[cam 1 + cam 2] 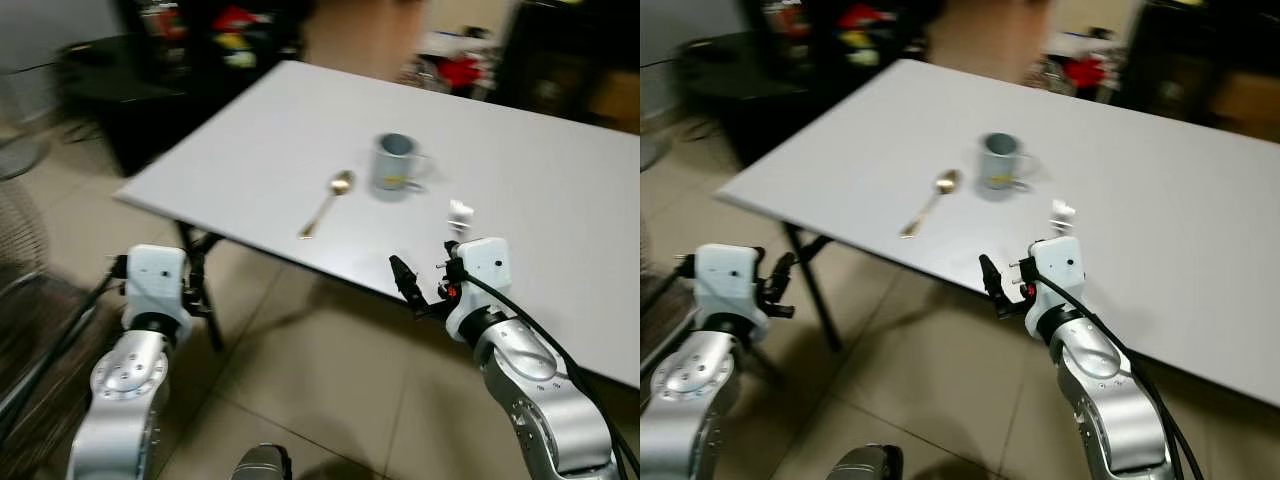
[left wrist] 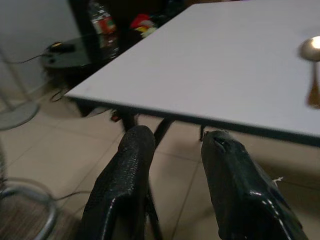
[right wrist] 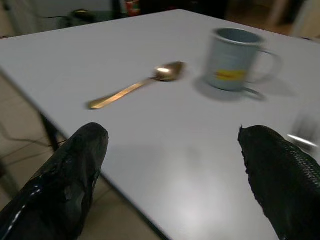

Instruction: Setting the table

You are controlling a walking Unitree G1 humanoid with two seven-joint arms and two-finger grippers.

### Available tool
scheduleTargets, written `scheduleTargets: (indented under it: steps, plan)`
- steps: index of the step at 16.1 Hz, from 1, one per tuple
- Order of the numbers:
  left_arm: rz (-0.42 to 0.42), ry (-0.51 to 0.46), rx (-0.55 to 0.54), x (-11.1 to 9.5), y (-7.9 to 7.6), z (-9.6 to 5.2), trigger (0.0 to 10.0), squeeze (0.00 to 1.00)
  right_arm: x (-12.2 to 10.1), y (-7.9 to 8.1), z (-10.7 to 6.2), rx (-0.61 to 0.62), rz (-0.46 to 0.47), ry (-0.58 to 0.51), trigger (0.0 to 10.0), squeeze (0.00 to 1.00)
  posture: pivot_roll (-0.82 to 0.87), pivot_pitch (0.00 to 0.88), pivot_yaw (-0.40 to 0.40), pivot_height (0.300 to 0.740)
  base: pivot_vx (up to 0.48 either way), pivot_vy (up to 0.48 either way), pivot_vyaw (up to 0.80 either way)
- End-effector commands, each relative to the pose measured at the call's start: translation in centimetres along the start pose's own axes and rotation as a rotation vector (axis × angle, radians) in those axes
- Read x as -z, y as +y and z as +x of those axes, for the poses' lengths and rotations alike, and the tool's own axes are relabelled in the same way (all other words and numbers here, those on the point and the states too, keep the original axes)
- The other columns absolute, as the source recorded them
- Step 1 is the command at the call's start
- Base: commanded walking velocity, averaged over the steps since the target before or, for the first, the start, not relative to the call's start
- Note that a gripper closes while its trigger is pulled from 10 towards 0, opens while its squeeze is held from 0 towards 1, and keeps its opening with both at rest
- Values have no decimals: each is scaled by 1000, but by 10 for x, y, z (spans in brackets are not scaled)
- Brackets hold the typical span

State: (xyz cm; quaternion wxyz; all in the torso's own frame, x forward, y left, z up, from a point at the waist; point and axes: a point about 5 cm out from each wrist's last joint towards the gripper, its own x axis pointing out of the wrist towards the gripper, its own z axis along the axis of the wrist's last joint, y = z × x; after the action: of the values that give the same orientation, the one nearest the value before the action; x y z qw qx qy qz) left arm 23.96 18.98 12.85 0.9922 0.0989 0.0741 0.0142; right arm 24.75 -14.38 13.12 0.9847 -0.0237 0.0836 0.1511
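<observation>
A white table stands in front of me. On it are a grey-blue mug with a yellow mark and, to the mug's left, a gold spoon lying with its bowl toward the mug. My right gripper is open wide and empty at the table's near edge, facing the mug and the spoon. My left gripper hovers a little higher than the table top, in front of the table's left corner, its fingers a little apart with nothing between them.
A small white object lies on the table just beyond my right wrist. Black folding table legs stand close to my left arm. A dark low stand with bottles is at the back left. Tiled floor lies below.
</observation>
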Motion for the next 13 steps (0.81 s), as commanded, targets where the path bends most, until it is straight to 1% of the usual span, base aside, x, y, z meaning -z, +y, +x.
scheduleTargets:
  steps: [1, 2, 3, 4, 7, 9, 10, 11, 13]
  plan:
    - [9, -4, -23, -5, -3, 2, 10000, 0, 2, 4, 0, -29, 7, -4, 10000, 1000, 102, 0, -18, 740, 0, 0, 800]
    - [-7, 14, -40, -3, -6, 1, 10000, 0, 4, 5, 0, -44, 4, -6, 10000, 1000, 107, 0, -21, 740, 0, 0, 800]
    - [1, 25, -32, 0, -9, -1, 10000, 0, 5, 6, 1, -50, 0, -5, 10000, 1000, 119, 0, -33, 740, 0, 0, 800]
    - [18, 26, -27, 0, -8, -4, 10000, 0, 6, 6, 4, -48, 4, -2, 10000, 1000, 125, 0, -40, 740, 0, 0, 800]
    - [14, 21, -29, -3, -3, -5, 10000, 0, 4, 8, 8, -58, 6, -5, 10000, 1000, 140, 0, -51, 740, 0, 0, 800]
    - [8, 15, -52, -5, -2, -5, 10000, 0, 7, 6, 10, -74, 8, -2, 10000, 1000, 162, 0, -60, 740, 0, 0, 800]
    - [31, 19, -39, -5, -2, -4, 10000, 0, 9, 4, 12, -68, 24, -3, 10000, 1000, 174, 0, -64, 740, 0, 0, 800]
    - [43, 18, -35, -6, 0, -2, 10000, 0, 9, 2, 14, -57, 36, -7, 10000, 1000, 166, 0, -54, 740, 0, 0, 800]
    - [48, 18, -33, -7, 5, 2, 10000, 0, 6, 4, 16, -52, 32, -18, 10000, 1000, 128, 0, -22, 740, 0, 0, 800]
